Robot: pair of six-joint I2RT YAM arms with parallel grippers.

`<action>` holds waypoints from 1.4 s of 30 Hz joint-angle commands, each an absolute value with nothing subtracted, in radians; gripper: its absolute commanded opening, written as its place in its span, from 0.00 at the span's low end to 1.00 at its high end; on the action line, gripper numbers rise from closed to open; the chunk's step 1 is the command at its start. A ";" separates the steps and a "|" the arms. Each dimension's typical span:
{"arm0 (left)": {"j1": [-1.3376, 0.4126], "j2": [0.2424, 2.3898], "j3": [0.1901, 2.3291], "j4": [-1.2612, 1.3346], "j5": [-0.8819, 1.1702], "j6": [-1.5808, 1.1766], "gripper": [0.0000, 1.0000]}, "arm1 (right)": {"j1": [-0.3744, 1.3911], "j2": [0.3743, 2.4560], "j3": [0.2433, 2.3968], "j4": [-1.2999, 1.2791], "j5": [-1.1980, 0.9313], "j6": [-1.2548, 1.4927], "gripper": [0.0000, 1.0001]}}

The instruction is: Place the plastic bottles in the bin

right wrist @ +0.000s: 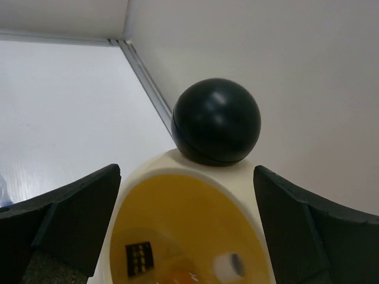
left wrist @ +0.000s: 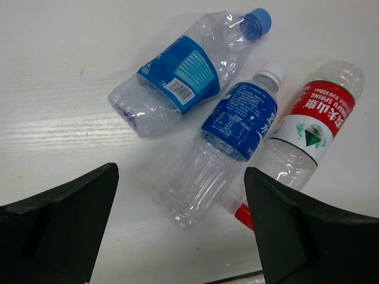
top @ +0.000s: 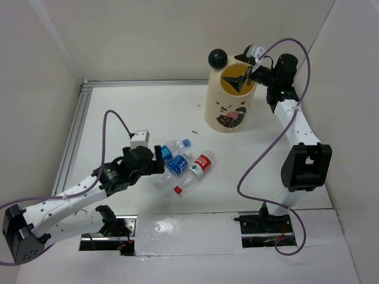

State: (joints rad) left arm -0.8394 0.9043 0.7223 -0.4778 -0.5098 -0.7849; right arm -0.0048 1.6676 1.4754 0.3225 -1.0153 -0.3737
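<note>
Now the left gripper (left wrist: 180,183) hangs empty, jaws wide apart, with the white-capped bottle (left wrist: 231,136) just ahead between its fingers. It should probably drop straight and pinch the clear body, avoiding the red-labelled bottle (left wrist: 311,124) by its right finger. The right gripper (right wrist: 186,195), jaws apart and empty, hovers over the bin (right wrist: 154,168) directly beneath.

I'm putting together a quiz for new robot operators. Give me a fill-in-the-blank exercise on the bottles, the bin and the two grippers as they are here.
1. Near the open left gripper, ___ bottles lie on the table.
2. The open right gripper hangs over the bin, whose inside is ___.
3. The red-labelled bottle has a ___ cap.
Missing words: three; yellow; red.
</note>
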 commanded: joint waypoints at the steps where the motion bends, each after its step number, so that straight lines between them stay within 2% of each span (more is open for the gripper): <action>1: -0.818 1.014 0.811 -0.425 -0.485 -0.681 1.00 | -0.012 1.549 1.713 -0.182 -1.098 -0.683 1.00; 4: -0.790 1.156 0.865 -0.381 -0.471 -0.560 1.00 | -0.038 1.537 1.790 -0.453 -1.192 -0.775 1.00; 6: -0.740 1.231 0.915 -0.338 -0.427 -0.467 1.00 | -0.077 1.497 1.773 -0.636 -1.247 -0.847 0.96; 8: -0.695 1.340 0.951 -0.305 -0.370 -0.394 1.00 | -0.110 1.450 1.663 -0.727 -1.281 -0.908 0.81; 9: -0.684 1.374 0.969 -0.289 -0.344 -0.311 1.00 | -0.136 1.390 1.619 -0.736 -1.281 -0.908 0.69; 10: -0.684 1.408 1.009 -0.276 -0.328 -0.275 1.00 | -0.150 1.359 1.571 -0.736 -1.281 -0.908 0.51; 12: -0.647 1.495 1.055 -0.267 -0.232 -0.160 1.00 | -0.176 1.272 1.453 -0.765 -1.295 -0.954 0.27; 14: -0.637 1.543 1.109 -0.267 -0.175 -0.092 1.00 | -0.189 1.221 1.389 -0.775 -1.286 -0.966 0.26; 15: -0.623 1.596 1.147 -0.279 -0.123 -0.033 1.00 | -0.189 1.182 1.338 -0.785 -1.285 -0.966 0.31; 18: -0.603 1.684 1.207 -0.340 -0.075 0.046 1.00 | -0.189 1.131 1.277 -0.813 -1.275 -0.977 0.36; 25: -0.581 1.879 1.307 -0.411 -0.005 0.127 0.97 | -0.189 1.112 1.252 -0.861 -1.256 -0.977 0.41; 26: -0.581 1.899 1.318 -0.422 -0.005 0.127 0.95 | -0.189 1.112 1.262 -0.871 -1.256 -0.977 0.44; 27: -0.581 1.931 1.318 -0.422 -0.018 0.127 0.94 | -0.189 1.112 1.262 -0.871 -1.256 -0.977 0.51; 30: -0.581 1.942 1.327 -0.422 -0.028 0.118 0.88 | -0.189 1.112 1.262 -0.871 -1.247 -0.977 0.59; 33: -0.581 1.925 1.309 -0.397 -0.052 0.084 0.69 | -0.198 1.121 1.262 -0.871 -1.247 -0.968 0.60; 34: -0.590 1.913 1.308 -0.397 -0.061 0.075 0.58 | -0.198 1.121 1.262 -0.871 -1.247 -0.959 0.59; 37: -0.603 1.835 1.321 -0.397 -0.093 0.031 0.48 | -0.198 1.121 1.252 -0.881 -1.247 -0.968 0.45; 38: -0.603 1.807 1.334 -0.397 -0.094 0.003 0.45 | -0.198 1.121 1.243 -0.894 -1.247 -0.977 0.35; 39: -0.603 1.745 1.373 -0.397 -0.094 -0.012 0.39 | -0.198 1.108 1.227 -0.894 -1.215 -0.977 0.12; 40: -0.615 1.714 1.399 -0.406 -0.094 -0.030 0.37 | -0.198 1.108 1.215 -0.894 -1.200 -0.986 0.03; 41: -0.627 1.683 1.428 -0.407 -0.050 -0.067 0.37 | -0.198 1.095 1.186 -0.894 -1.180 -1.008 0.00; 42: -0.627 1.630 1.490 -0.397 -0.019 -0.087 0.34 | -0.198 1.095 1.168 -0.894 -1.134 -1.021 0.13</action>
State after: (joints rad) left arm -0.6079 1.8004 1.3418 -0.4446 -0.0704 -0.0067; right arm -0.1909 1.1221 1.2114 -0.8566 -1.2091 -0.9794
